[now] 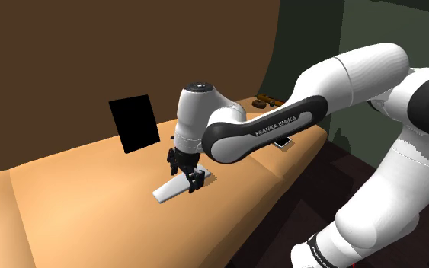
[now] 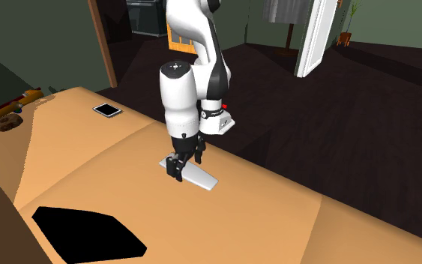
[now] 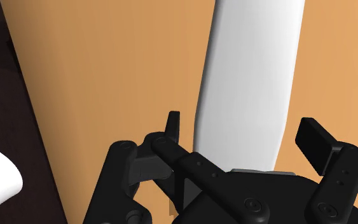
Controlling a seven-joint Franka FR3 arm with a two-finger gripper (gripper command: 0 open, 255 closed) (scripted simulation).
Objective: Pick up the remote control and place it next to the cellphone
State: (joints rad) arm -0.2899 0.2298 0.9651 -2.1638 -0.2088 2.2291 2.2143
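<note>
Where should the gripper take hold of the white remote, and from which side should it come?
Across its narrow width, on the two long edges, coming straight down from above. The remote lies flat on the tan cushion, long and thin, so only that span fits. The open gripper straddles one end; nearer the middle would probably balance better.

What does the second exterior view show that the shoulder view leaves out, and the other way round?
Second exterior view: a white door panel on dark floor and a small plant beyond the white arm. Shoulder view: the FRANKA EMIKA lettering on that arm, and its bulky lower links. Both: the black two-finger gripper, open at one end of the flat white remote control, the tan cushion, and the small dark white-edged cellphone.
</note>
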